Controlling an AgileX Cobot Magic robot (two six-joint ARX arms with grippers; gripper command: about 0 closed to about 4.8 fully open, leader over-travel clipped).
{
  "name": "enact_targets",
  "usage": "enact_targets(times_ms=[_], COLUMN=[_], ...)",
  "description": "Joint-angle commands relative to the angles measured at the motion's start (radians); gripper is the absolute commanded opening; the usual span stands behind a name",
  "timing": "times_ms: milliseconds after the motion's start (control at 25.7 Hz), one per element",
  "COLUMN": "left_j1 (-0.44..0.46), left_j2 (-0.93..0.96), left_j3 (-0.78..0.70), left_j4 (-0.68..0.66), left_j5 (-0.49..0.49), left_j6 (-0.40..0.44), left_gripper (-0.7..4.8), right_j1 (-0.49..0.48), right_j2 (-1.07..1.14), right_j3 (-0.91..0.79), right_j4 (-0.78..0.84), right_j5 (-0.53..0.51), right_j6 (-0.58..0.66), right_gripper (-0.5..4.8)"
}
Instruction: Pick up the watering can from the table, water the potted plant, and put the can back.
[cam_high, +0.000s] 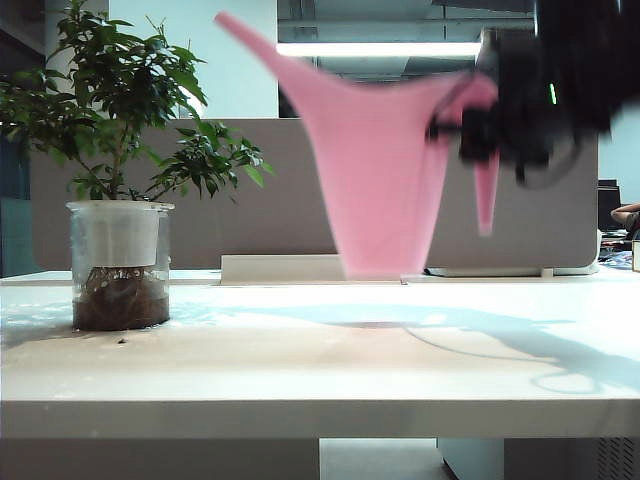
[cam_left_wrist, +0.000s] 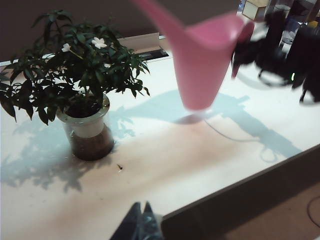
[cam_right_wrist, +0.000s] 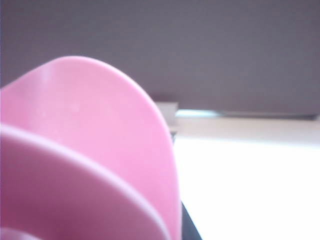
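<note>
Watering can (cam_high: 385, 170) hangs clear of the desk (cam_high: 320, 350) mid-span, right gripper (cam_high: 480, 130) clamped on its handle, spout aimed toward the potted plant (cam_high: 120, 200) near the left edge; left gripper (cam_left_wrist: 141, 220), jaws together, idles at the front edge.

place: office | cues: white desk (cam_high: 300, 360), grey divider panel (cam_high: 290, 180), ceiling strip light (cam_high: 380, 48)

I see the watering can (cam_high: 385, 170) plain pink all over, no markings. Potted plant (cam_high: 120, 180): dark green leaves, two small white flowers (cam_left_wrist: 99, 43), a clear pot with white inner band and dark brown soil. Table (cam_high: 300, 360) white. Divider panel (cam_high: 250, 200) grey-beige. Right gripper (cam_high: 480, 130) black; left gripper (cam_left_wrist: 140, 225) dark.
</note>
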Motion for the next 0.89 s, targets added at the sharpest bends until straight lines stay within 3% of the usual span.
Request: enact_targets(times_ms=[39,272,311,350,388,466,583,699,855,893], left_j1=[0.0,0.0,0.0,0.0,0.0,0.0,0.0,0.0,0.0,0.0], left_j2=[-0.001,-0.001,-0.001,-0.001,-0.001,-0.001,-0.001,-0.001,-0.001,-0.001], left_j3=[0.002,0.002,0.002,0.002,0.002,0.002,0.002,0.002,0.002,0.002], left_j4=[0.007,0.007,0.007,0.007,0.007,0.007,0.007,0.007,0.007,0.007], left_j5=[0.0,0.001,0.0,0.001,0.003,0.002,0.003,0.003,0.003,0.003], left_j6=[0.003,0.003,0.003,0.003,0.003,0.003,0.003,0.003,0.003,0.003], left_gripper=[-0.05,-0.05,-0.05,-0.05,-0.05,-0.05,-0.05,-0.05,-0.05,-0.05], right_j1=[-0.006,-0.003,-0.003,-0.003,-0.002,-0.002,-0.002,-0.002,0.004,0.008], right_j2=[0.079,0.235,0.239,0.238,0.237,0.235,0.214,0.164,-0.046,-0.144], right_j3=[-0.053,-0.062,-0.063,-0.063,-0.063,-0.063,-0.072,-0.114,-0.324,-0.414], right_j4=[0.338,0.45,0.434,0.427,0.426,0.426,0.426,0.424,0.372,0.357], right_j5=[-0.043,-0.075,-0.112,-0.123,-0.135,-0.134,-0.133,-0.133,-0.133,-0.133], right_j6=[0.037,0.037,0.037,0.037,0.037,0.037,0.037,0.037,0.037,0.037], right_gripper=[-0.02,0.0,0.27,0.76,2.47,3.37,3.43,3.85,3.83,2.9])
